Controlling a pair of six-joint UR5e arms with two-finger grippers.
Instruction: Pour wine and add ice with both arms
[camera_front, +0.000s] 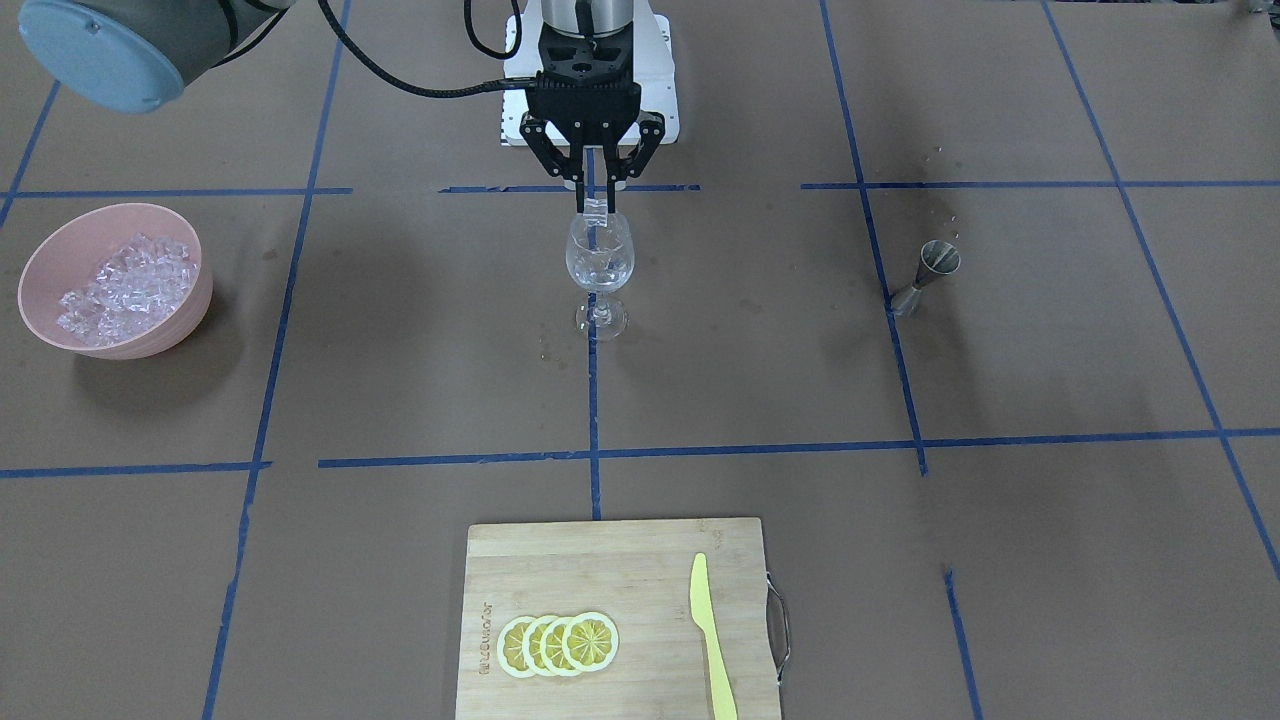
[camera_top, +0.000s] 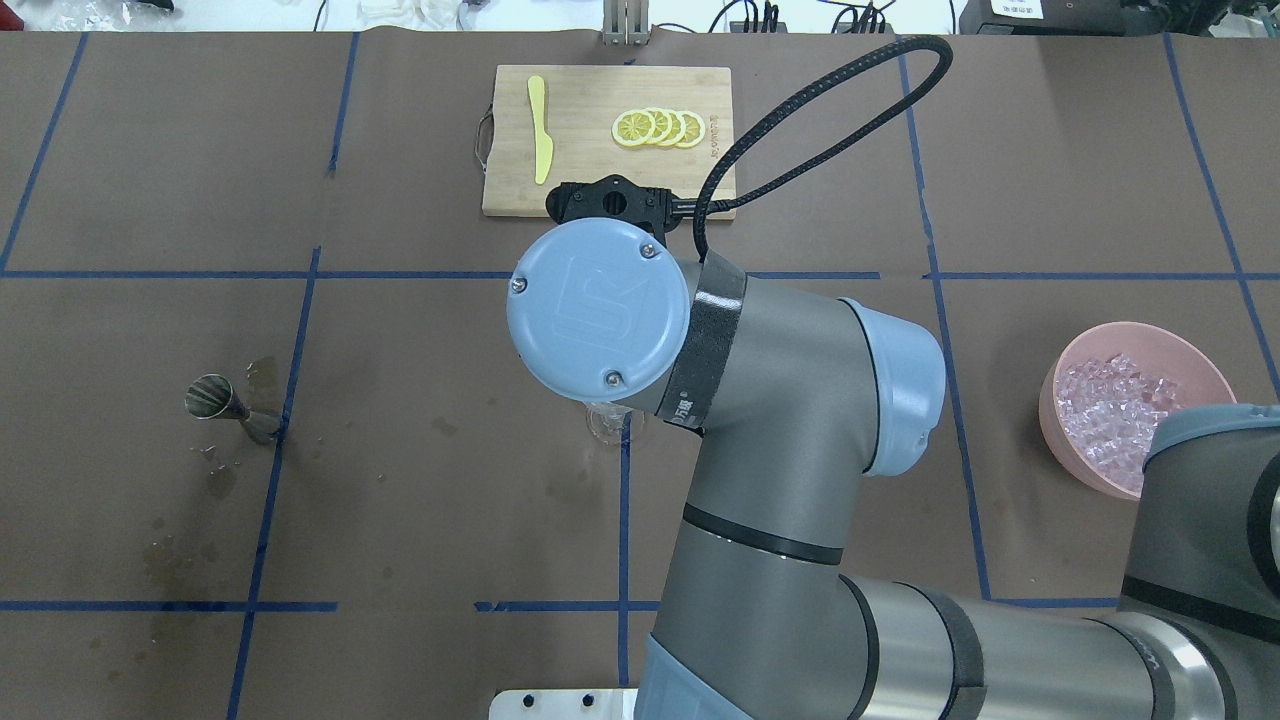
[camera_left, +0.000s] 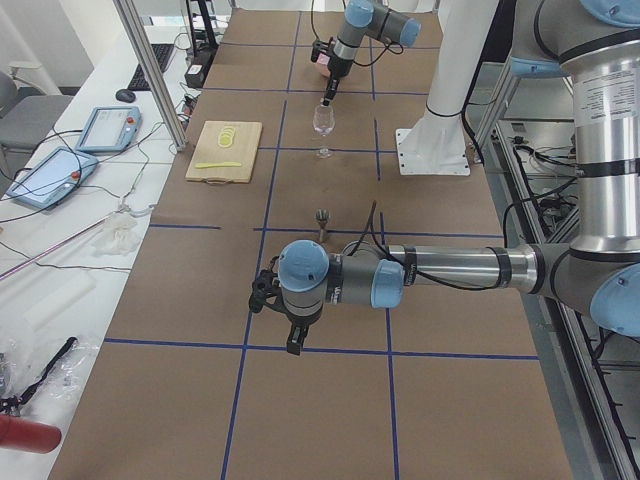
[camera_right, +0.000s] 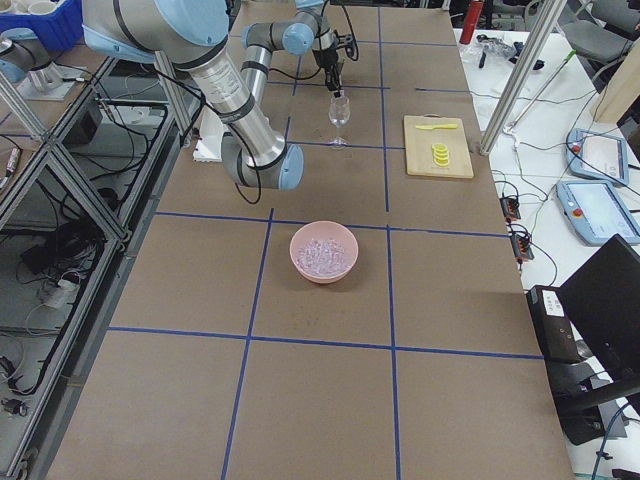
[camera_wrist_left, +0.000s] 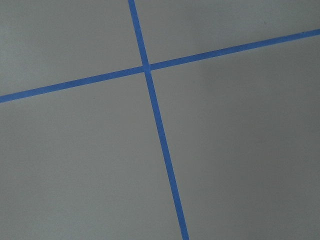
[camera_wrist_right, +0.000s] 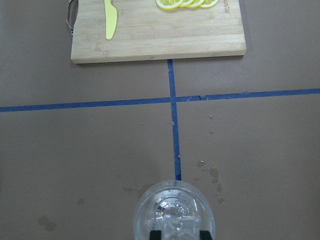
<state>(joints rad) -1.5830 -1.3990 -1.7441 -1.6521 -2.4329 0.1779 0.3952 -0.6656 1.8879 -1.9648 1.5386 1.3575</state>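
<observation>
One clear, glassy ice cube (camera_front: 597, 212) is pinched between the right gripper's (camera_front: 598, 202) fingertips, just above the mouth of the upright wine glass (camera_front: 600, 265), which already holds clear liquid. The remaining ice heap (camera_front: 125, 285) lies in the pink bowl (camera_front: 188, 318), well apart from the fingers.

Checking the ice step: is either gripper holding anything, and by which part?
The right gripper pinches one ice cube by its sides, over the wine glass. The left gripper holds nothing.

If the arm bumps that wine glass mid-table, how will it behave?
The wine glass probably tips easily: a wide bowl sits on a thin stem and small foot. It looks like thin clear glass, so likely fragile. The wet spots beside its foot might let it slide.
</observation>
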